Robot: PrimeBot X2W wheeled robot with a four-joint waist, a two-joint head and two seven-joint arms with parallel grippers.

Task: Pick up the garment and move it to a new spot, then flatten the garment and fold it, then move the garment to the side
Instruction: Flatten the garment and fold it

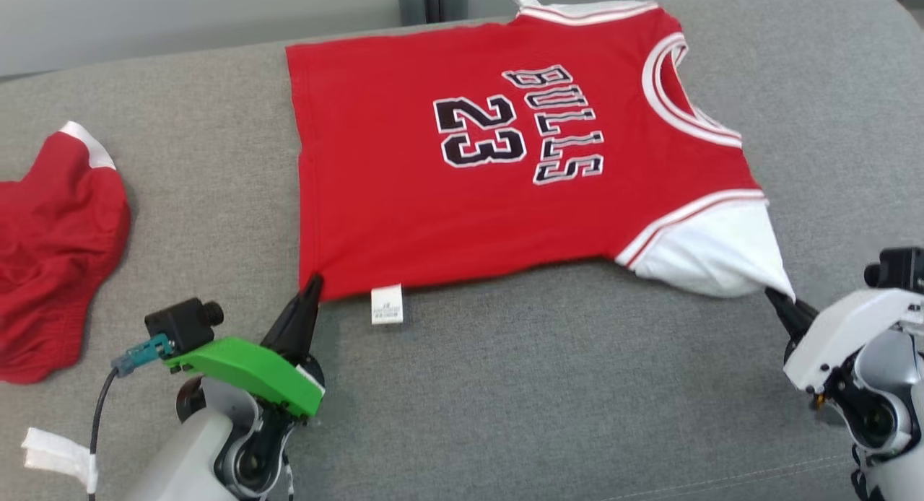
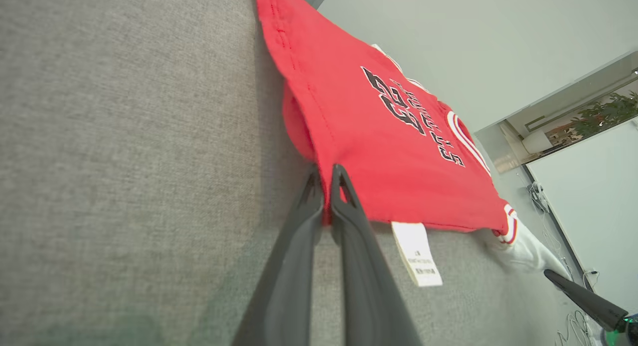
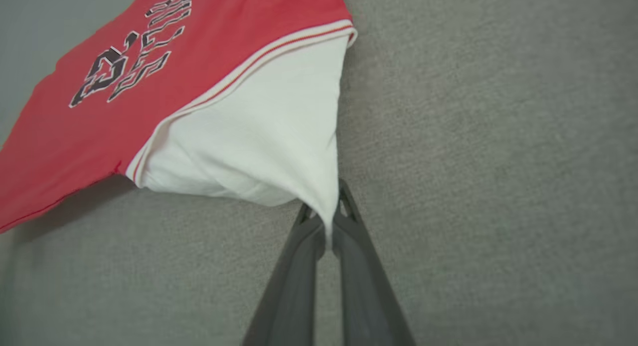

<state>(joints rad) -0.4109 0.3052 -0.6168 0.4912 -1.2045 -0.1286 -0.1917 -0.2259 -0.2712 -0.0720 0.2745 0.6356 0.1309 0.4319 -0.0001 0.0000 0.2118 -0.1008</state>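
On the grey cushion, toward the far side and the middle: a red shirt, laid wide with the print "BULLS 23" facing up, hem to the left, neck to the right. Near edge raised a little off the cushion, with a shadow beneath it in the right wrist view. Hanging from that near edge, a small white label.

At the near left, rising from the bottom edge with a pale forearm and a green cover over the wrist, pointing far and slightly right: the left fingers, clenched on the near-left hem corner of the shirt. In the left wrist view, these fingers pressed together, with a thin strip of red cloth between the tips.

At the near right, coming in from the right edge with a white cover over the wrist, pointing far and left: the right fingers, clenched on the tip of the white sleeve. Sleeve drawn out to a point toward them, taut. In the right wrist view, white cloth pinched between the fingertips.

Both wrists low, close above the cushion, well apart from each other, the shirt stretched between them.

At the left edge, apart from the shirt: red shorts in a loose heap.
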